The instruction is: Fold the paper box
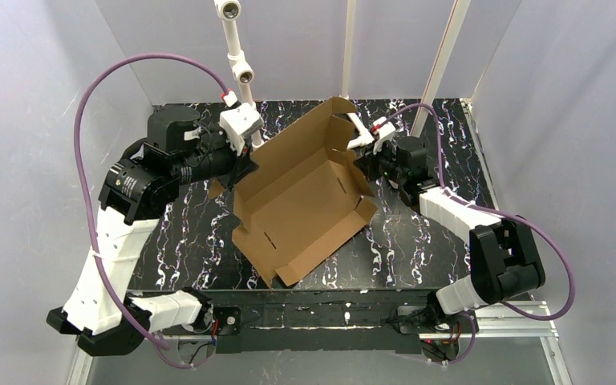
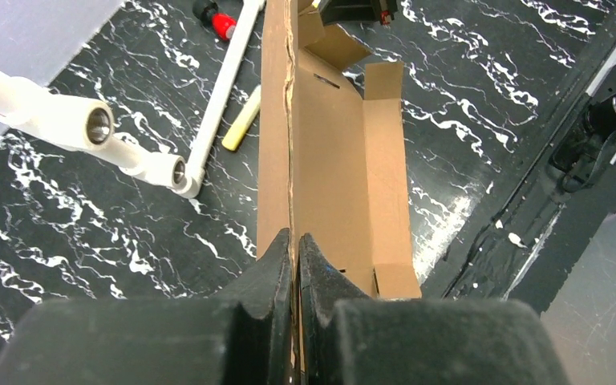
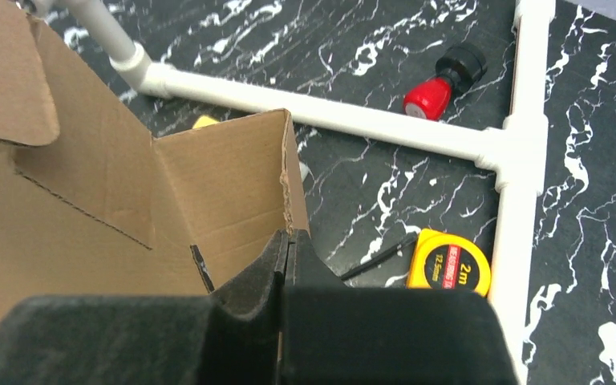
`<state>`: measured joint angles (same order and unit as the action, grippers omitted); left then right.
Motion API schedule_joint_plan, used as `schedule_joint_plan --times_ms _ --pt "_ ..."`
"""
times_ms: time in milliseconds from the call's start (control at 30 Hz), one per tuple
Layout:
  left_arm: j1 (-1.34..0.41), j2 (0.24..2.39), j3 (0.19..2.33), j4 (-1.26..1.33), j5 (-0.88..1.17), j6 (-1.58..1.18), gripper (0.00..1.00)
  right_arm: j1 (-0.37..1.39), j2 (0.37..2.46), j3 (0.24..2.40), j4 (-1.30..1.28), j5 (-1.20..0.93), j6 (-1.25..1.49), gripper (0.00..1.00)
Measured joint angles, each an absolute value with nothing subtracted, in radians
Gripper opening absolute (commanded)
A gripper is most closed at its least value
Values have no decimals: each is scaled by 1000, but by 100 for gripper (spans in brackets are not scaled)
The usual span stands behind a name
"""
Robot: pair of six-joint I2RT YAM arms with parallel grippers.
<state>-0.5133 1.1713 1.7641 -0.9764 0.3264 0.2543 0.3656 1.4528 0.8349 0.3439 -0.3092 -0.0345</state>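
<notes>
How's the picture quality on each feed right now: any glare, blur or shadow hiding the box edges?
Top external: even light, sharp, no glare on the paper box. Left wrist: left hand dark and soft-focused up close, cardboard beyond it crisp, pale sheen on the table beside it. Right wrist: right hand dark and blurred, tape measure print legible.

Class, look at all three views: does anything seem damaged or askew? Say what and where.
The cardboard box is held tilted above the table, and its wall edge looks frayed near where the right tool pinches it.
</notes>
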Motion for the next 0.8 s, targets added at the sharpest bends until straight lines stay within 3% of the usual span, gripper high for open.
schedule_joint_plan --times_ms 433,633,800 --pt "-585 1238 2002 -1026 101 448 0 381 1642 1051 538 -304 122 1" --pt "-640 1219 1975 -1010 6 552 0 390 1661 1077 562 -280 134 1" --pt "-661 1196 1870 -988 10 558 0 390 1656 975 603 -263 124 1"
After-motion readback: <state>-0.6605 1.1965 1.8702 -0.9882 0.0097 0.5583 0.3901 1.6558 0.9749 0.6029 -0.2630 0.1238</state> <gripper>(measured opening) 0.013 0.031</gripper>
